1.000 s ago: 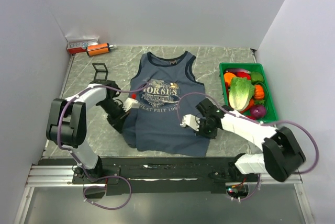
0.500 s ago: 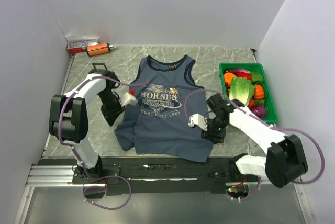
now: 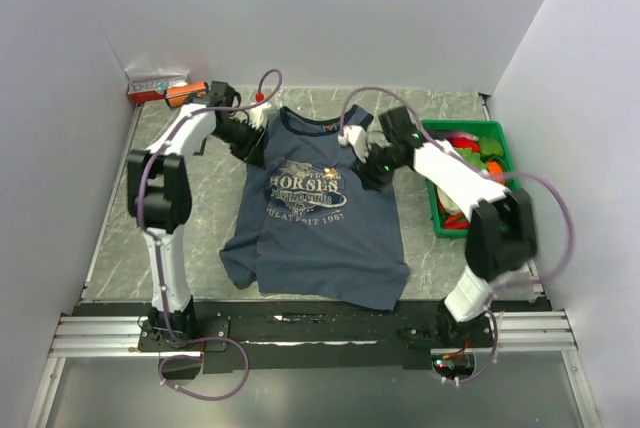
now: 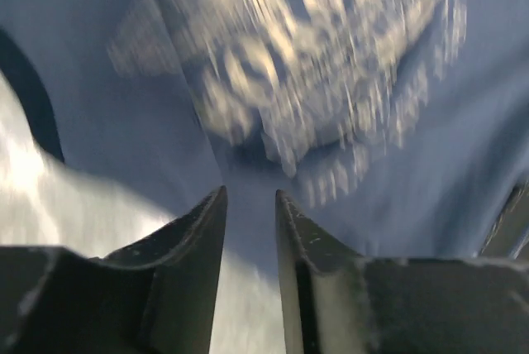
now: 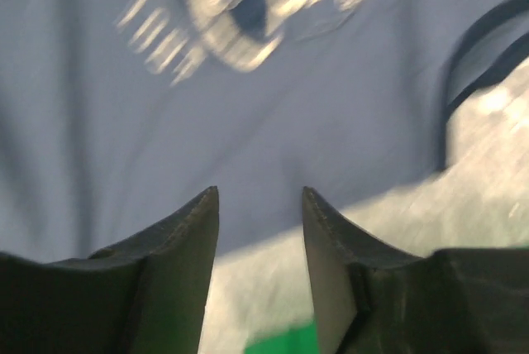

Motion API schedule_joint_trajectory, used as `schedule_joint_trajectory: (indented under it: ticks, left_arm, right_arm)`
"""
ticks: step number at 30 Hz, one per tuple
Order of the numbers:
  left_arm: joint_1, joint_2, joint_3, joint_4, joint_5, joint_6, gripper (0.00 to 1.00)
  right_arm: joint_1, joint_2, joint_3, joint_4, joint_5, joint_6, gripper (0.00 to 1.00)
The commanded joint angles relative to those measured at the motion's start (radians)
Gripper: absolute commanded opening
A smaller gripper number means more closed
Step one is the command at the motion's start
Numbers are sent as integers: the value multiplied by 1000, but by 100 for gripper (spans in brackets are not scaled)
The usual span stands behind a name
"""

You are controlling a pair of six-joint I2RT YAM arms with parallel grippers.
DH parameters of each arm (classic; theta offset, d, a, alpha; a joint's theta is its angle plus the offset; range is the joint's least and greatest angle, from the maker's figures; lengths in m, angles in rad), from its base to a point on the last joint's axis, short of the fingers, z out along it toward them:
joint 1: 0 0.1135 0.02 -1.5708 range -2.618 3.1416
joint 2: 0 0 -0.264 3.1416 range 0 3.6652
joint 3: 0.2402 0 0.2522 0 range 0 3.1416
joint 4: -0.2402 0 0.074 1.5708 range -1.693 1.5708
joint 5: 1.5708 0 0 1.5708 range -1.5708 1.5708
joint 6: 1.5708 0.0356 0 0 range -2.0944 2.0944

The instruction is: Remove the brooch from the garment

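The navy tank top garment [image 3: 320, 218] lies flat in mid-table, its "HORSES" print facing up. My left gripper [image 3: 262, 120] is over its far left shoulder strap. In the left wrist view the gripper [image 4: 250, 193] has a narrow gap between its fingers, with nothing in it, above blurred blue cloth [image 4: 107, 81]. My right gripper [image 3: 350, 138] is over the far right strap. In the right wrist view it [image 5: 259, 190] is open and empty at the cloth's edge [image 5: 331, 122]. The small gold brooch is on the shirt, at the top right of the print.
A green basket [image 3: 432, 130] of toy vegetables stands at the right, close to my right arm; a green patch [image 5: 281, 342] shows in the right wrist view. An orange cylinder [image 3: 185, 94] and a red-white box [image 3: 150, 86] lie at the far left corner. White walls surround the table.
Both arms have swung from the garment's sides up to its shoulder straps at the far end. The garment has shifted slightly, and its left edge has spread.
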Motion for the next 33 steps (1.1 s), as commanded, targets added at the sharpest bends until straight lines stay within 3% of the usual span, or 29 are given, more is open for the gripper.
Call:
schedule_joint_trajectory:
  ticks: [1,3,7,16,21,28,33]
  left_arm:
    - [-17,88,79,335,168,-367,33]
    - [-20,131,80,412,142,-419,31]
    - [-20,180,35,391,83,-409,30]
    - [7,97,-218,340,-78,-338,30]
    - [35,59,-259,294,-125,-321,32]
    - [41,-44,-238,392,-66,-356,47]
    - [18,-73,-123,517,100,-468,52]
  right_arm:
    - [-6,156,173,165,10,173,47]
    - [-6,241,233,156,48,150,43]
    - [-11,331,252,125,125,109,37]
    - [6,318,80,76,214,9,33]
    - [42,279,14,24,197,8,32]
    - [63,212,69,-35,94,93,32]
    - [62,149,170,-9,-38,152,36]
